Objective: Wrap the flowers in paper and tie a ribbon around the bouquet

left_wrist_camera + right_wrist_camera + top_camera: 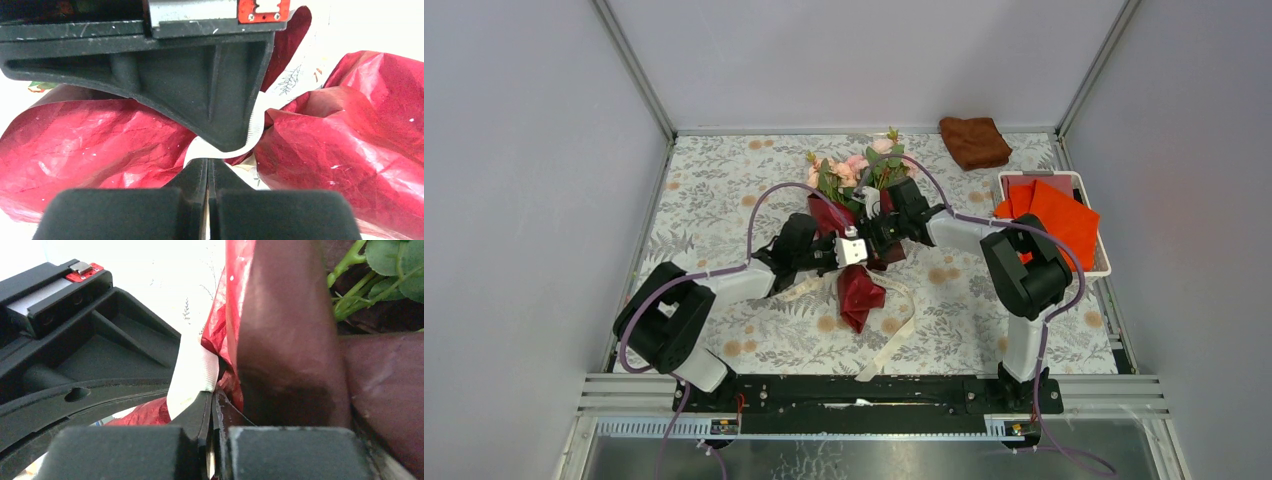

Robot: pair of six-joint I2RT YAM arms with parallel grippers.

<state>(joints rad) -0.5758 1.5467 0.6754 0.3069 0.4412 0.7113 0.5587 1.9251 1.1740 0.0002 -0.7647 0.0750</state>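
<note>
Top view: the left gripper (856, 250) and right gripper (879, 235) crowd over the dark red paper cone (861, 290), so where the thin cream-white ribbon (892, 342) crosses it is hidden. The stems of the small pink roses (854, 165) mostly vanish inside.

bouquet (860, 290) centred on table (724, 190), ribbon (894, 335) before it, cloth (974, 142) back right, tray (1039, 176) right

Bunch of small pink roses w/ green leaves (856, 168) lies flat mid-counter (724, 190), blooms twd the far wall, stems tucked into the thin dark red paper sheet (861, 292). Paper's crumpled and cinched at the waist, w/ its loose end flaring twd the near edge. Darker maroon reverse shows by the stems. Narrow cream-white flat ribbon (902, 322) crosses that waist, pinched in the closed tips of left pincer (207, 167) & right pincer (212, 396). Its slack loops over the counter to the near edge.
</note>
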